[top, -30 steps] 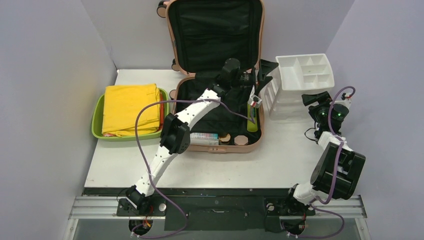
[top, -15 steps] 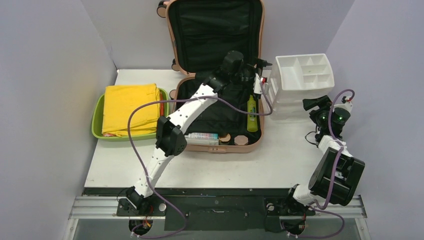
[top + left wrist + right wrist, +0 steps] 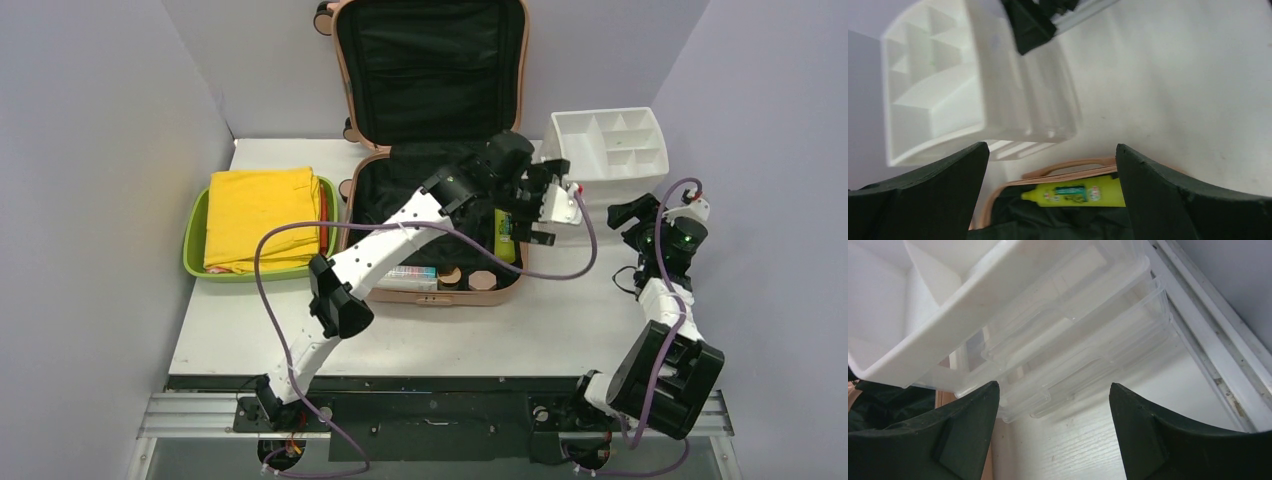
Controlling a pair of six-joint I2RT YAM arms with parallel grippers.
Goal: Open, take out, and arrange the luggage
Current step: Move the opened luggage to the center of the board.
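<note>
The salmon-pink luggage (image 3: 365,170) lies open on the table, its black-lined lid (image 3: 430,60) upright at the back. A lime-green tube (image 3: 505,240) lies inside along its right rim; in the left wrist view the tube (image 3: 1078,192) shows below the pink rim (image 3: 1068,167). My left gripper (image 3: 545,203) is open and empty above the right rim, beside the white drawer organizer (image 3: 610,140); its wrist view (image 3: 1050,147) shows the jaws wide apart. My right gripper (image 3: 625,215) is open and empty in front of the organizer (image 3: 1048,340), as its wrist view (image 3: 1054,386) shows.
A lime-green tub (image 3: 195,245) holding folded yellow cloth (image 3: 260,215) stands at the left. A small box (image 3: 408,277) and two round containers (image 3: 483,281) lie in the luggage's front. Grey walls enclose left, back and right.
My left arm turned and moved toward the front along the luggage's right rim, next to the organizer. My right gripper shifted slightly right. The lime tube stayed in place.
</note>
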